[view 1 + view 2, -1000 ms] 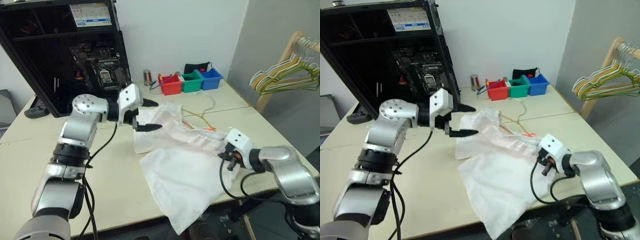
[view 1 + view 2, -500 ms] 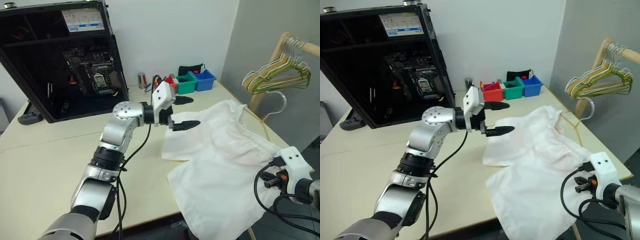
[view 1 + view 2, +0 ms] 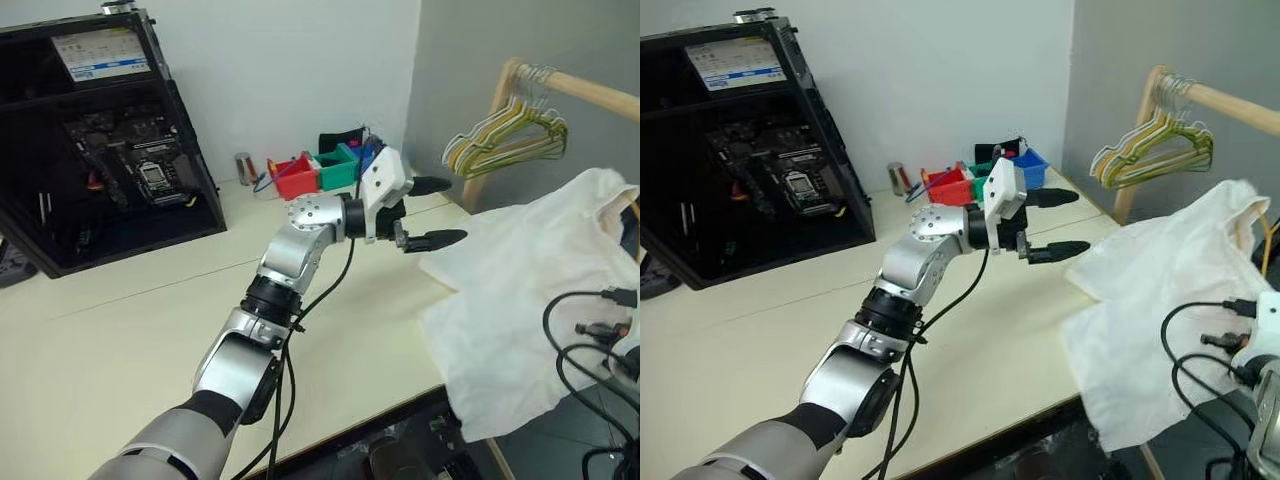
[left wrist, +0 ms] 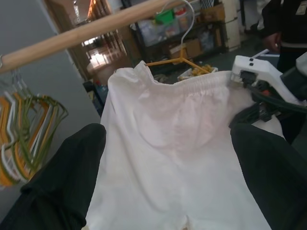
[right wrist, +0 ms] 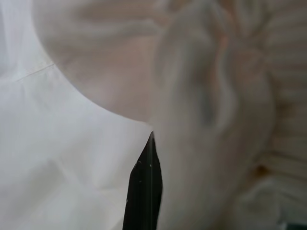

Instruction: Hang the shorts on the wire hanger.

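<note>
The shorts (image 3: pixel 520 300) were lifted at the counter's (image 3: pixel 130 330) right end, the waistband raised up by the wooden rack (image 3: pixel 590 92) and the lower fabric draping down past the counter edge. In the left wrist view the wire hanger (image 4: pixel 178 60) sat at the top of the shorts, its golden-tan shoulders just above the gathered waistband and its hook not yet over the wooden rail. The left gripper (image 3: pixel 428 212) was held above the counter with both black fingers spread wide and nothing between them, tips pointing toward the shorts and just short of the cloth. The right gripper (image 5: pixel 144 187) was closed tight, fabric of the shorts bunched against it in its own wrist view; whether it pinched cloth, wire or both could not be told. Pale yellow-green hangers (image 3: pixel 500 148) hung on the rack behind. Red, green and blue bins (image 3: pixel 325 170) stood at the counter's far edge, an open computer case (image 3: pixel 90 140) on the far left.
</note>
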`<action>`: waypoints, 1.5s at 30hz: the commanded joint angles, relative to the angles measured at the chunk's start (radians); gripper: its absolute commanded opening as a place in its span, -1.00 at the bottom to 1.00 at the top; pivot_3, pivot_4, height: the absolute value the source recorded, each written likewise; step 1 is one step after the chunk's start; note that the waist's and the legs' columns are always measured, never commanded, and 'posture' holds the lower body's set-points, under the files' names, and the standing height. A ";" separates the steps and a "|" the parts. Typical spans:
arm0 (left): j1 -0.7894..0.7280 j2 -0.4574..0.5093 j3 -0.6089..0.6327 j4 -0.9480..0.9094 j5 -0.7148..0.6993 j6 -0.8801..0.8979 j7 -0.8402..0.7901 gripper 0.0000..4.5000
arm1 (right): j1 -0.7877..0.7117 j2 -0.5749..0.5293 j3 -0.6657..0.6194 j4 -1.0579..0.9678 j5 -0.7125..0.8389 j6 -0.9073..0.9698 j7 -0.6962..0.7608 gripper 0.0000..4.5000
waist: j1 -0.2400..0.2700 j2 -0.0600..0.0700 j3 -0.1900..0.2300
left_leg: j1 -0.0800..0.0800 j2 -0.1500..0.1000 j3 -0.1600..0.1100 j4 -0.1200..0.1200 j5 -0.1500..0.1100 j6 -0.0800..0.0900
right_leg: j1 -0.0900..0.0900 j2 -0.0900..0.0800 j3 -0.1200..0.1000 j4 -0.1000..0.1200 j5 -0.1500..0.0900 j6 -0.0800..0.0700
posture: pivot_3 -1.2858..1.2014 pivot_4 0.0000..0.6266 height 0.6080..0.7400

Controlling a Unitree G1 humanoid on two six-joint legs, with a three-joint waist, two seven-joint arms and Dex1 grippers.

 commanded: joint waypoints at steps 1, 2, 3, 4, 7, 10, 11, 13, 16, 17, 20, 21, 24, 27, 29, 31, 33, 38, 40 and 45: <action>-0.070 -0.042 0.034 0.040 -0.007 -0.060 0.044 0.98 | -0.122 -0.049 0.010 0.038 -0.035 0.007 -0.087 -1.00 | -0.004 0.001 0.000 | 0.000 0.000 0.000 0.000 0.000 0.001 | 0.001 0.000 0.000 0.000 -0.001 0.002 | -0.36 -1.00 1.00; -0.075 -0.049 0.035 0.048 -0.006 -0.066 0.049 0.98 | -0.146 -0.051 0.006 0.062 -0.037 0.007 -0.099 -1.00 | -0.007 0.001 -0.001 | 0.000 0.000 0.000 0.000 -0.001 0.001 | 0.001 0.000 0.000 -0.001 -0.001 0.002 | -0.36 -1.00 1.00; -0.080 -0.054 0.036 0.055 -0.005 -0.070 0.053 0.98 | -0.169 -0.057 0.000 0.087 -0.041 0.007 -0.114 -1.00 | -0.010 0.001 -0.001 | 0.001 0.001 0.000 0.000 -0.001 0.001 | 0.001 0.000 -0.001 -0.001 -0.002 0.003 | -0.36 -1.00 1.00; -0.083 -0.058 0.035 0.058 -0.005 -0.072 0.057 0.98 | -0.185 -0.069 -0.004 0.110 -0.042 0.007 -0.126 -1.00 | -0.014 0.001 -0.001 | 0.001 0.002 0.000 0.000 -0.001 0.002 | 0.002 0.001 -0.001 -0.001 -0.003 0.003 | -0.35 -1.00 1.00; -0.091 -0.066 0.033 0.063 -0.004 -0.077 0.064 0.98 | -0.228 -0.088 -0.032 0.178 -0.047 0.007 -0.160 -1.00 | -0.015 0.002 -0.001 | 0.001 0.001 0.001 0.000 -0.002 0.003 | 0.002 0.000 0.000 0.000 -0.003 0.003 | -0.34 -1.00 1.00; -0.097 -0.073 0.030 0.067 -0.001 -0.082 0.071 0.98 | -0.287 -0.066 -0.088 0.242 -0.051 0.007 -0.188 -1.00 | -0.015 0.002 -0.001 | 0.001 0.000 0.002 0.000 -0.002 0.003 | 0.002 -0.001 0.001 0.000 -0.003 0.003 | -0.34 -1.00 1.00; -0.099 -0.074 0.030 0.069 -0.001 -0.083 0.074 0.98 | -0.300 -0.062 -0.096 0.258 -0.048 0.007 -0.190 -1.00 | -0.015 0.002 -0.001 | 0.001 -0.001 0.002 0.000 -0.002 0.004 | 0.002 -0.001 0.001 0.000 -0.003 0.003 | -0.34 -1.00 1.00; -0.102 -0.075 0.031 0.071 0.000 -0.084 0.080 0.98 | -0.325 -0.055 -0.109 0.284 -0.043 0.007 -0.197 -1.00 | -0.015 0.002 -0.001 | 0.001 -0.001 0.002 0.000 -0.002 0.004 | 0.002 -0.001 0.001 -0.001 -0.003 0.003 | -0.34 -1.00 1.00; -0.102 -0.076 0.030 0.070 0.003 -0.084 0.085 0.98 | -0.361 -0.039 -0.127 0.317 -0.038 0.007 -0.203 -1.00 | -0.014 0.002 -0.001 | 0.001 -0.001 0.002 0.000 -0.002 0.004 | 0.002 -0.002 0.001 -0.001 -0.003 0.003 | -0.33 -1.00 1.00; -0.101 -0.075 0.029 0.068 0.006 -0.084 0.087 0.98 | -0.378 -0.015 -0.143 0.327 -0.036 0.007 -0.202 -1.00 | -0.014 0.002 -0.001 | 0.001 -0.001 0.002 0.000 -0.002 0.004 | 0.003 -0.002 0.001 0.000 -0.003 0.003 | -0.33 -1.00 1.00; -0.099 -0.069 0.028 0.067 0.009 -0.083 0.089 0.98 | -0.403 0.027 -0.167 0.341 -0.040 0.007 -0.209 -1.00 | -0.015 0.003 -0.002 | 0.001 -0.002 0.002 0.000 -0.002 0.004 | 0.003 -0.002 0.001 0.000 -0.003 0.003 | -0.33 -1.00 1.00; -0.100 -0.066 0.028 0.069 0.010 -0.084 0.090 0.98 | -0.407 0.034 -0.173 0.346 -0.042 0.007 -0.212 -1.00 | -0.014 0.003 -0.002 | 0.001 -0.002 0.002 0.000 -0.002 0.004 | 0.003 -0.002 0.001 0.000 -0.003 0.003 | -0.33 -1.00 1.00; -0.103 -0.059 0.031 0.073 0.012 -0.086 0.092 0.98 | -0.419 0.040 -0.186 0.359 -0.046 0.007 -0.217 -1.00 | -0.011 0.003 -0.002 | 0.001 -0.003 0.002 0.000 -0.002 0.004 | 0.003 -0.003 0.001 0.000 -0.003 0.003 | -0.32 -1.00 1.00; -0.110 -0.057 0.036 0.080 0.013 -0.088 0.099 0.98 | -0.434 0.042 -0.199 0.376 -0.043 0.007 -0.218 -1.00 | -0.006 0.003 -0.002 | 0.001 -0.005 0.002 0.000 -0.002 0.004 | 0.003 -0.005 0.001 0.000 -0.003 0.004 | -0.32 -1.00 1.00; -0.111 -0.056 0.037 0.082 0.013 -0.089 0.100 0.98 | -0.446 0.048 -0.208 0.386 -0.046 0.007 -0.224 -1.00 | -0.002 0.003 -0.002 | 0.001 -0.008 0.001 0.000 -0.002 0.004 | 0.003 -0.008 0.001 0.001 -0.004 0.006 | -0.31 -1.00 1.00; -0.110 -0.054 0.037 0.083 0.016 -0.093 0.101 0.98 | -0.454 0.057 -0.218 0.393 -0.054 0.007 -0.235 -1.00 | 0.001 0.003 -0.002 | 0.001 -0.010 0.001 0.001 -0.002 0.004 | 0.003 -0.011 0.001 0.002 -0.005 0.007 | -0.31 -1.00 1.00; -0.110 -0.053 0.038 0.084 0.018 -0.095 0.100 1.00 | -0.451 0.053 -0.216 0.396 -0.053 0.007 -0.239 -0.75 | 0.002 0.003 -0.002 | 0.001 -0.011 0.001 0.001 -0.002 0.004 | 0.003 -0.012 0.002 0.002 -0.005 0.008 | -0.31 -1.00 1.00; -0.112 -0.049 0.041 0.091 0.020 -0.102 0.100 1.00 | -0.435 0.022 -0.164 0.378 -0.056 0.007 -0.252 -0.24 | 0.003 0.003 -0.002 | 0.001 -0.012 0.001 0.001 -0.002 0.005 | 0.004 -0.013 0.002 0.002 -0.005 0.008 | -0.31 -1.00 1.00; -0.113 -0.047 0.043 0.092 0.020 -0.104 0.100 1.00 | -0.416 -0.013 -0.117 0.360 -0.056 0.007 -0.257 -0.01 | 0.003 0.003 -0.002 | 0.001 -0.012 0.001 0.001 -0.002 0.005 | 0.004 -0.013 0.002 0.002 -0.005 0.008 | -0.30 -1.00 1.00; -0.117 -0.042 0.049 0.097 0.020 -0.109 0.101 1.00 | -0.360 -0.125 0.019 0.302 -0.065 0.001 -0.272 0.45 | 0.004 0.003 -0.002 | 0.001 -0.012 0.001 0.001 -0.002 0.005 | 0.004 -0.013 0.002 0.002 -0.006 0.008 | -0.30 -1.00 1.00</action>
